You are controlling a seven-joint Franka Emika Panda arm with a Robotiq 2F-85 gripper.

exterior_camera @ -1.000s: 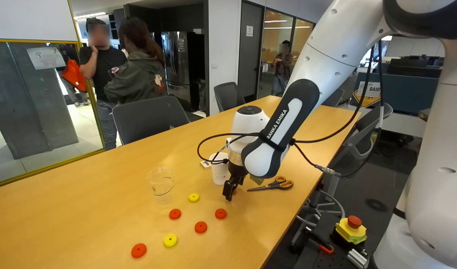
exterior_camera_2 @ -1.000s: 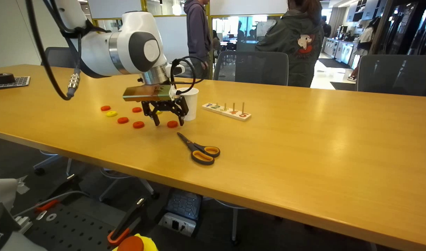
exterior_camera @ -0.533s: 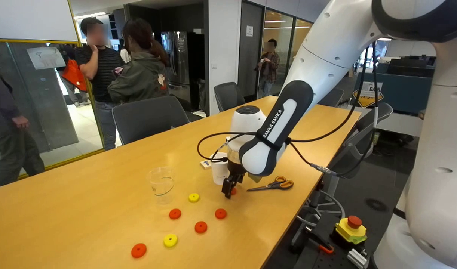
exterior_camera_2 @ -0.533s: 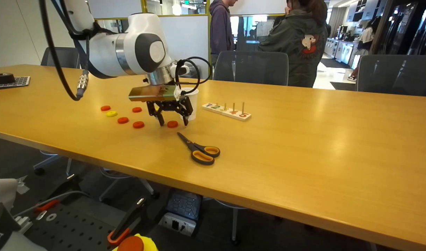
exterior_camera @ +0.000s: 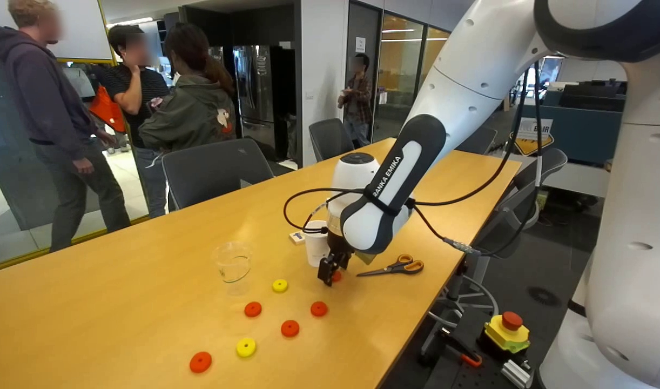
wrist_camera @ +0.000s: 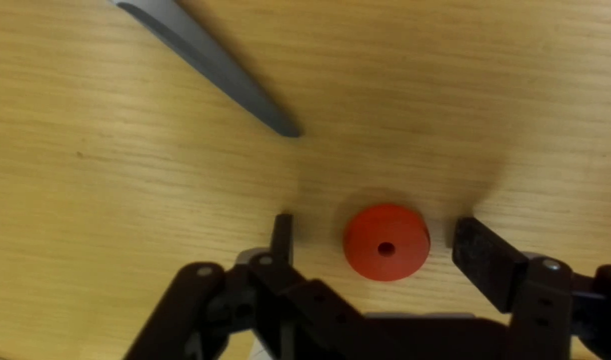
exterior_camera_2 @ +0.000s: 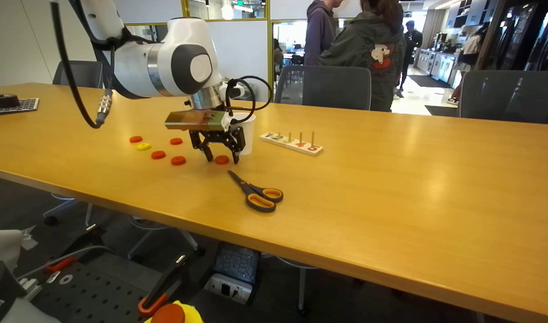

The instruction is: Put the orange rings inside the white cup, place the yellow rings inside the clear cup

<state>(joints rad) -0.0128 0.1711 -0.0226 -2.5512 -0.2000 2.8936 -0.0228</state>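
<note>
In the wrist view one orange ring (wrist_camera: pixel 385 225) lies flat between the fingers of my gripper (wrist_camera: pixel 374 222), with table showing on both sides of it. My gripper is open, its tips low beside the ring and not touching it. Close behind the gripper stands the white cup (exterior_camera_2: pixel 247 139), upright and partly covered by it. More orange rings (exterior_camera: pixel 290 328) are spread on the table, several in all. Two yellow rings (exterior_camera: pixel 280 286) lie among them, one near the clear cup (exterior_camera: pixel 233 265), which stands upright in an exterior view.
Scissors (exterior_camera_2: pixel 258 195) with orange-and-black handles lie close by, their tip (wrist_camera: pixel 285 127) pointing toward the ring at my gripper. A wooden peg board (exterior_camera_2: pixel 292 143) sits beyond the white cup. The table edge (exterior_camera: pixel 411 329) runs along the robot's side. People (exterior_camera: pixel 195 102) stand behind the chairs.
My gripper has shifted slightly and come to straddle the orange ring, and its fingers have drawn somewhat closer together. The rings, cups and scissors have stayed put. People in the background have moved.
</note>
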